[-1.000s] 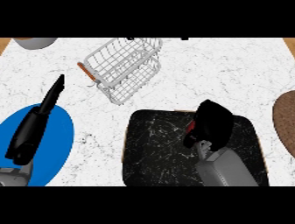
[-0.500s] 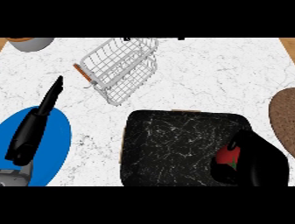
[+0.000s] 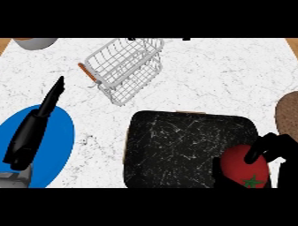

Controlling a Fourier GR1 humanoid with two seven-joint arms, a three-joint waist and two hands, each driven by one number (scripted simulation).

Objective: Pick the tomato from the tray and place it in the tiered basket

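Right robot hand (image 3: pixel 283 152) curled round tomato (image 3: pixel 244 167) – more exposed than before, tray's (image 3: pixel 177 145) right corner

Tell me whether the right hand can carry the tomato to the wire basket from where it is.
Probably yes. The right hand is curled on the tomato at the tray's near right corner, and only bare counter lies before the tiered basket.

Kitchen: marble counter (image 3: pixel 229 75), wire basket (image 3: pixel 126 67), tray (image 3: pixel 177 145).

Both hands matte black: left hand (image 3: pixel 30 134) long, tapering toward its fingers; grey forearm (image 3: pixel 4 180) behind. Right hand (image 3: pixel 288 154) glossy-edged.
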